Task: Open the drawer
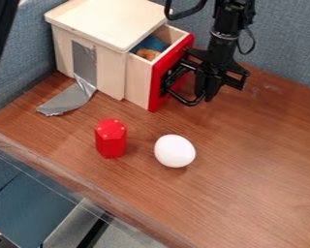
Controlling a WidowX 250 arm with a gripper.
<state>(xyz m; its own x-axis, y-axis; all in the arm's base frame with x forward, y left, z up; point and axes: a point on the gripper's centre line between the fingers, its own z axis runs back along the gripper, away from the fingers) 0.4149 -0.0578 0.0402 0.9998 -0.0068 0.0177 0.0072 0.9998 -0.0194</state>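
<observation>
A light wooden box [109,22] stands at the upper left of the table, and its drawer [139,80] is pulled partly out to the right. The drawer has a red front [159,82] with a black handle [195,101] on it. Inside the drawer lie a blue item [152,44] and a brown one [147,54]. The black gripper [207,94] hangs down at the red front, right at the handle, its lower part overlapping the handle's loop. Whether it touches the handle I cannot tell.
A red hexagonal block [111,138] stands upright in front of the box. To its right is a white egg-like object [174,151]. Grey tape [70,99] runs from the box onto the table [248,169]. A blue-grey partition [284,38] rises behind.
</observation>
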